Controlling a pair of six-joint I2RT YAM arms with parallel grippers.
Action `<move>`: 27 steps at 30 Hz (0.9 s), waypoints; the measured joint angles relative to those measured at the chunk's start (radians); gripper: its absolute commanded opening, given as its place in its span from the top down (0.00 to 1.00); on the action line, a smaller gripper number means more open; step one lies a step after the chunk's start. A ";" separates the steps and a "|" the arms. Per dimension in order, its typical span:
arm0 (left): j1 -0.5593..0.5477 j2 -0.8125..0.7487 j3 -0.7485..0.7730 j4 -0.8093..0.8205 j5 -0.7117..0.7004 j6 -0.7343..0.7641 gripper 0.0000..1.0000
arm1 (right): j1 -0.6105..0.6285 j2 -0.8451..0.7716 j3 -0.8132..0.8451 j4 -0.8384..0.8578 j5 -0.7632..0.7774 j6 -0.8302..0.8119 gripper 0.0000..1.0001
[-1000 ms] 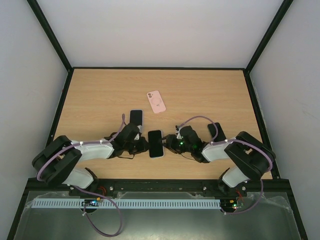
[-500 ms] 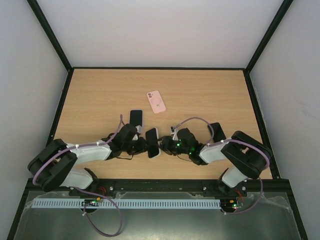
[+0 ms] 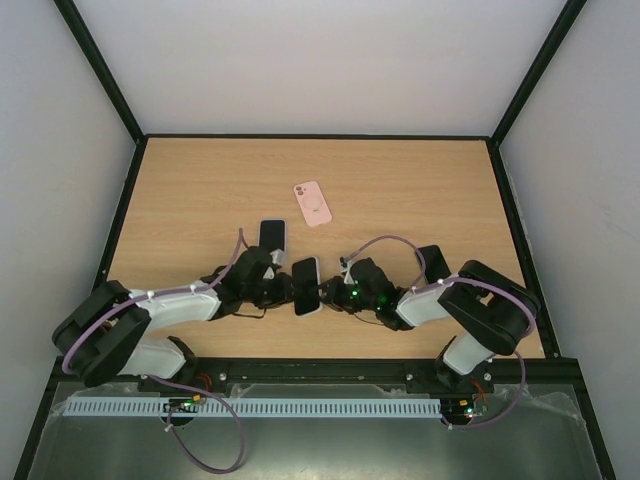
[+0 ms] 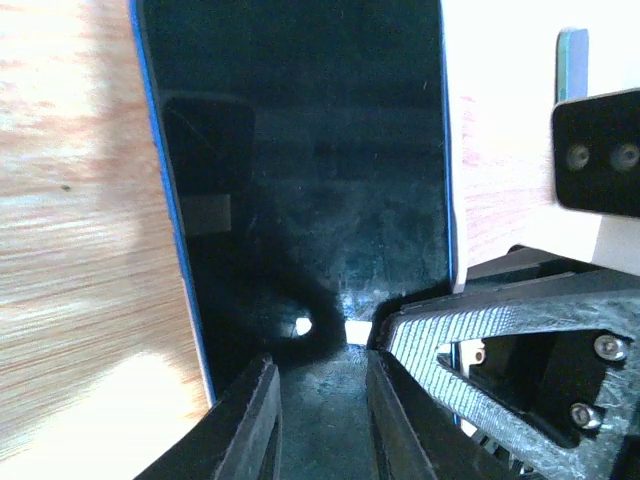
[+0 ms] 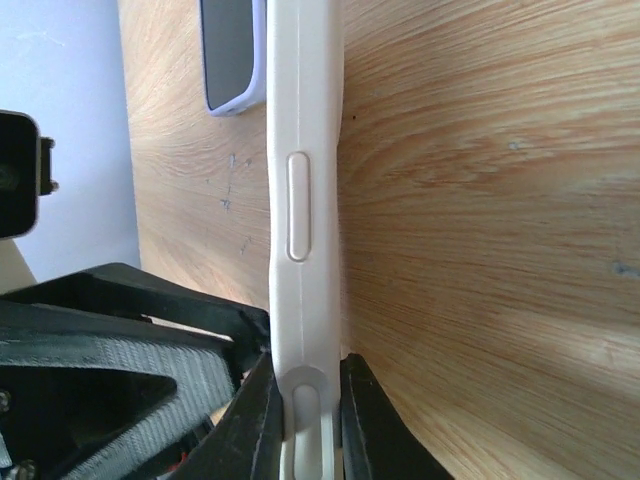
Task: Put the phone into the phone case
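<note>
Pale wood table [image 3: 420, 190] inside a white-walled enclosure. Near its front edge, two robot arms meet at a dark phone [image 3: 306, 288], tipped up on one long side between them. Right gripper [image 5: 303, 385] pinches the thin edge of the pale phone case [image 5: 305, 90] wrapped around the phone, just below a side button [image 5: 298, 205]. Left gripper [image 4: 322, 390] straddles one end of the black screen [image 4: 310, 150]; whether it presses or stands slack cannot be told. Phone looks light, rigid and glass-slick. Case seems soft, its rim likely to flex. Best hold appears to be the long edges, pressing corners rather than glass.
</note>
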 measured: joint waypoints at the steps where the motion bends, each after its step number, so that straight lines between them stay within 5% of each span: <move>1: 0.006 -0.008 -0.002 -0.001 0.004 -0.001 0.69 | 0.001 -0.002 0.001 0.001 0.000 -0.002 0.93; 14: 0.155 -0.417 0.014 -0.219 -0.009 0.064 0.06 | 0.017 -0.121 0.000 0.028 -0.082 -0.015 0.95; 27: 0.230 -0.685 0.116 -0.323 0.111 0.079 0.03 | 0.045 -0.401 -0.013 0.169 -0.160 0.011 0.95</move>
